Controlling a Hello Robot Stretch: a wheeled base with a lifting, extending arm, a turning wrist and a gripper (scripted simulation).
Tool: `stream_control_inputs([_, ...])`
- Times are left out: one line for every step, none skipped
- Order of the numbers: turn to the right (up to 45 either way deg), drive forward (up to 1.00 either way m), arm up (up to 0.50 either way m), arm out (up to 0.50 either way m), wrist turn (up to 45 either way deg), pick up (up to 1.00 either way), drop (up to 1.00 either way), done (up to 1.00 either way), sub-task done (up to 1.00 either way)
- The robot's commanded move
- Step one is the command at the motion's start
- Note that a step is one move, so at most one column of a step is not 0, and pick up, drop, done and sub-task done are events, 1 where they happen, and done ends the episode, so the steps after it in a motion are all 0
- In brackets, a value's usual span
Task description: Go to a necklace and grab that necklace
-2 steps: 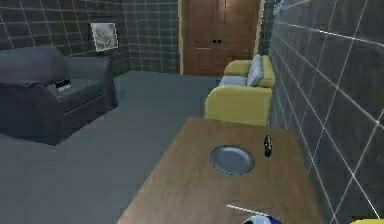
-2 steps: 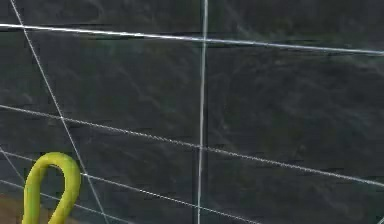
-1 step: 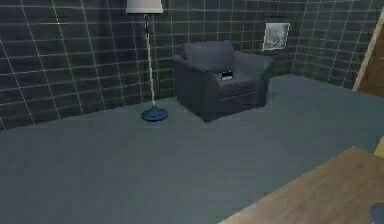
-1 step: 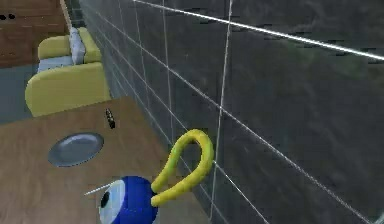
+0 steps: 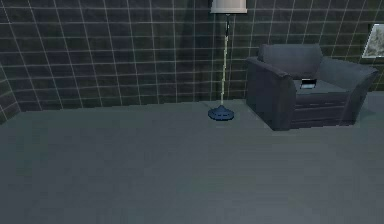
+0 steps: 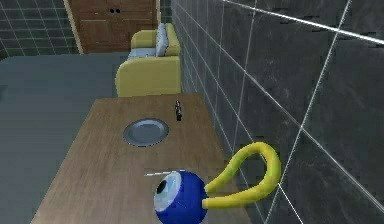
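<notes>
A yellow loop (image 6: 255, 149) joined to a blue ball (image 6: 180, 197), likely the necklace, lies at the near end of a wooden table (image 6: 100, 150) beside the tiled wall (image 6: 300, 90). A plate (image 6: 147, 131) and a small dark object (image 6: 178, 109) sit farther along. The state of the gripper's jaws cannot be told. The reach should line up squarely with the loop, clear of the plate.

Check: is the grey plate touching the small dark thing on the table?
Apart. Arm side view shows bare tabletop between the plate and the small dark thing.
</notes>
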Motion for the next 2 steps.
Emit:
stream_control_inputs([0.0,0.00,0.50,0.00,0.0,0.00,0.00,0.00,0.00])
stream_control_inputs([0.0,0.00,0.38,0.00,0.0,0.00,0.00,0.00,0.00])
